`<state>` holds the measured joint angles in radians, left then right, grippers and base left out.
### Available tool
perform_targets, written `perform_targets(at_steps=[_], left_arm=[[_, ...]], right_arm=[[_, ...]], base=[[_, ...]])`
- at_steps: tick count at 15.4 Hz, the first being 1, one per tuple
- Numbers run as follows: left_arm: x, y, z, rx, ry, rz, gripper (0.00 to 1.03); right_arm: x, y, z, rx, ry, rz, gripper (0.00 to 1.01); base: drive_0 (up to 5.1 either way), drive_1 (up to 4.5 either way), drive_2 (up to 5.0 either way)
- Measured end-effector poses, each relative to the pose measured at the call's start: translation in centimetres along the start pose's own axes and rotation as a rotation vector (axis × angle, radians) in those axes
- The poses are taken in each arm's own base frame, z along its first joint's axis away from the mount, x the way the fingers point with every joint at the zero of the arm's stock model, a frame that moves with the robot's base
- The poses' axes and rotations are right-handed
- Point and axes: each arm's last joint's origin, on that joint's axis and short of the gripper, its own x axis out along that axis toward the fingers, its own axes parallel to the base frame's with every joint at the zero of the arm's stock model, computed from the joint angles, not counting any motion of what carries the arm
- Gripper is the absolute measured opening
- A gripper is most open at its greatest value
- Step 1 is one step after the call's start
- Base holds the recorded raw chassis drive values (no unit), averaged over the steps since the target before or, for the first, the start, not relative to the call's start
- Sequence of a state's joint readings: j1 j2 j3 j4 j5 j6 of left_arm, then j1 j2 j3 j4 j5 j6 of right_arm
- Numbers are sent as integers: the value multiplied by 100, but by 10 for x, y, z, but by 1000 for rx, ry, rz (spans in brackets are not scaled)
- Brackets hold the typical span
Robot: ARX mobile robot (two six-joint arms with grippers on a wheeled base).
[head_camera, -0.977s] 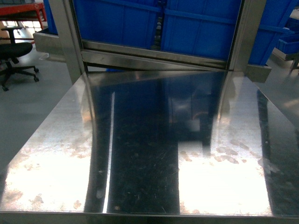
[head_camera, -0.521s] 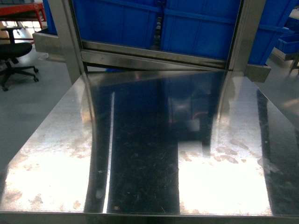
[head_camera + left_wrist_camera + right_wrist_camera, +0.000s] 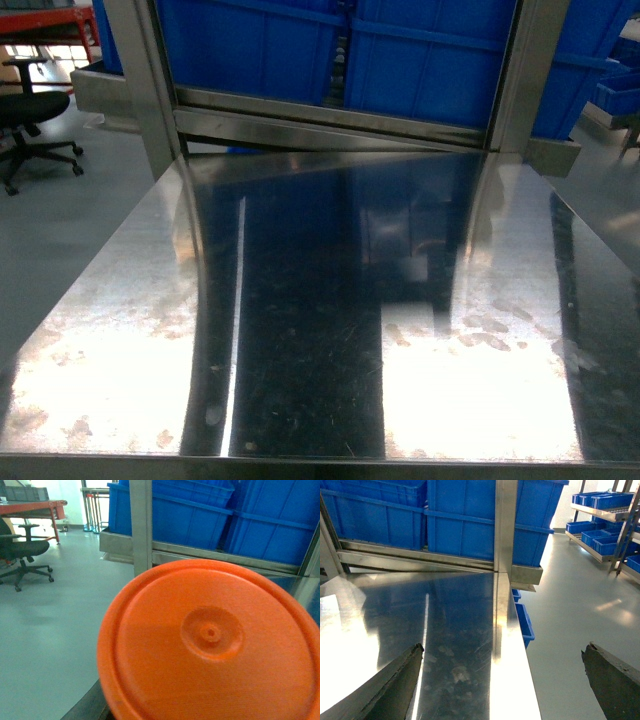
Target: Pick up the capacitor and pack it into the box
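Judging by what shows, the capacitor is not yet packed; whether it is picked up, I cannot tell. The steel bench (image 3: 300, 330) lies bare under the head camera: no capacitor and no box appear on it, and neither arm reaches into that view.

The right claw (image 3: 502, 680) is released, its two dark fingers (image 3: 395, 685) spread wide at the bottom corners of its wrist view with nothing between them. Below and ahead of it runs the right edge of the bench, and beyond that edge, off to its right, the grey floor (image 3: 570, 605). Straight ahead of it, past the far end of the bench, stand blue crates (image 3: 460, 520) behind a steel frame post (image 3: 505, 525).

The left claw is closed on something. Right in front of its camera, filling most of the picture, is a round orange disc (image 3: 210, 645) with a raised rim and a small dimple in the middle; what it is, I cannot tell from this face alone. The claw holds it. To the left of that claw and farther off stands an office chair (image 3: 22, 552) on the floor.

Where the capacitor is, I cannot say: nothing in the views can be made out for certain as it. Packing it into the box appears to be left; whether finding it and picking it up are too, the pictures do not show.
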<state>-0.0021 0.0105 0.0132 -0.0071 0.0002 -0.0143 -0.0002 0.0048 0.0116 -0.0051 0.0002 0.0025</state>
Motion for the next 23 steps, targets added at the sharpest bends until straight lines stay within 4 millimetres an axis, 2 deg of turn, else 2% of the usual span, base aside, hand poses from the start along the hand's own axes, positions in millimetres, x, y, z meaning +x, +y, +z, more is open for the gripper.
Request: perform_targets(at_steps=[23], left_arm=[[0,0,1,0,-5,0,44]], right_arm=[[0,0,0,0,-3,0,98]], base=[[0,0,0]])
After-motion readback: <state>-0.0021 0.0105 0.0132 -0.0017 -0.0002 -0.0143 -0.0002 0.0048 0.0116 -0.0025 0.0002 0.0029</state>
